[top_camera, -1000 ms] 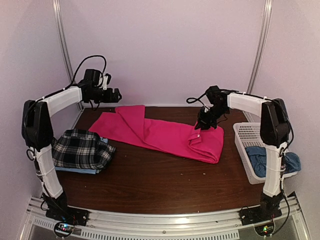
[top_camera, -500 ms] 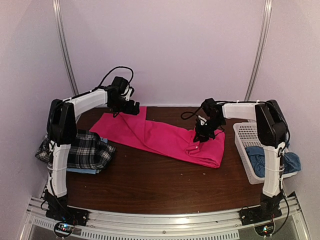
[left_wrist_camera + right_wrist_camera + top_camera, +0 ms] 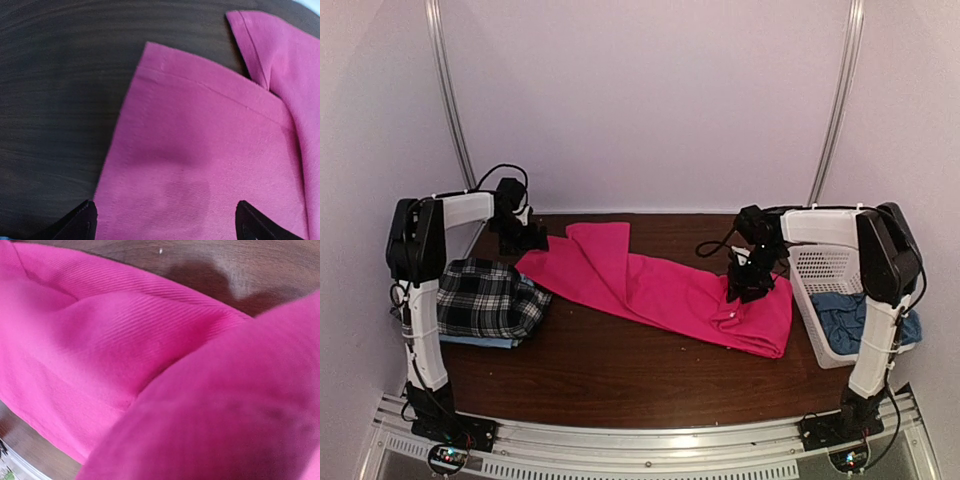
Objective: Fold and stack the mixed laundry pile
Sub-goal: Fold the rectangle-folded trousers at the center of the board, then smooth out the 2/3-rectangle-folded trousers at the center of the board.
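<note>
1 basket (image 3: 818, 268) holding blue cloth (image 3: 845, 315), left pincer (image 3: 167, 221) spread wide, right pincer (image 3: 745, 290) unclear

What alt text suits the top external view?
Hot-pink trousers lie spread across a table, the right end effector at their right end and the open left end effector by their far-left edge. A folded plaid shirt lies left; a white basket holding blue cloth stands right.
</note>
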